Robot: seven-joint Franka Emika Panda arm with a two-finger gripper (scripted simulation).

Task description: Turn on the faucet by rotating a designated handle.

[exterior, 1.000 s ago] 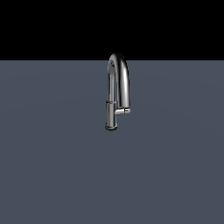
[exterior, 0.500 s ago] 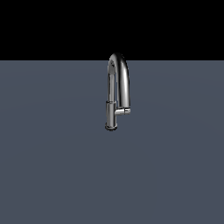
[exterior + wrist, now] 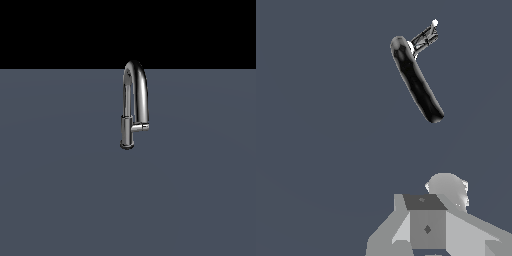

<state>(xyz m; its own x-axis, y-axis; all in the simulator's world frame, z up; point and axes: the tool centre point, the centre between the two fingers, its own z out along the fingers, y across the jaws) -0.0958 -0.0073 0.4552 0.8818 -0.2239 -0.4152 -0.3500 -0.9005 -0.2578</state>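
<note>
Faucet (image 3: 134, 107) standing mid-surface, far side | handle (image 3: 141, 128) projecting toward exterior view's right, untouched | gripper (image 3: 428, 227) hovering well apart above, lining up approach; jaw state: cannot tell

The faucet (image 3: 134, 105) is the only thing rising from the grey surface (image 3: 60, 190), with open room on every side of it. Its handle (image 3: 140, 128) juts toward the exterior view's right, under the arched spout, so that side is tighter. From the wrist view, the end effector (image 3: 428, 227) sits well apart from it.
</note>
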